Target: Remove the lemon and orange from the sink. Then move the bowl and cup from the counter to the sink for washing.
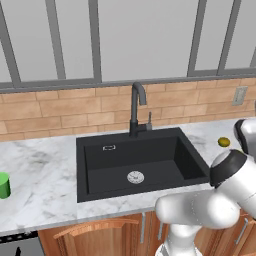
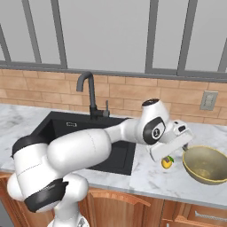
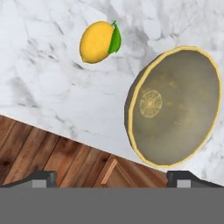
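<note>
Spread wide, the hand (image 3: 112, 177) is held above the bowl (image 3: 175, 107) and the orange (image 3: 97, 42) on the surface (image 3: 43, 78), right of the sink (image 2: 119, 155)

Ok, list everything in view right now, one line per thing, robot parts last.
sink: one, black, set in the counter, nothing in the basin but its silver drain.
faucet: one, black, behind the sink.
cup: one, green, on the counter left of the sink.
bowl: one, golden-tan with pale yellow rim, on the counter right of the sink.
orange: one, orange-yellow with a green leaf, on the counter beside the bowl, apart from it.
lemon: one, yellow, on the counter right of the sink, farther back.
wall outlet: one, grey, on the brick wall.
end effector: one, open, above the orange.
</note>
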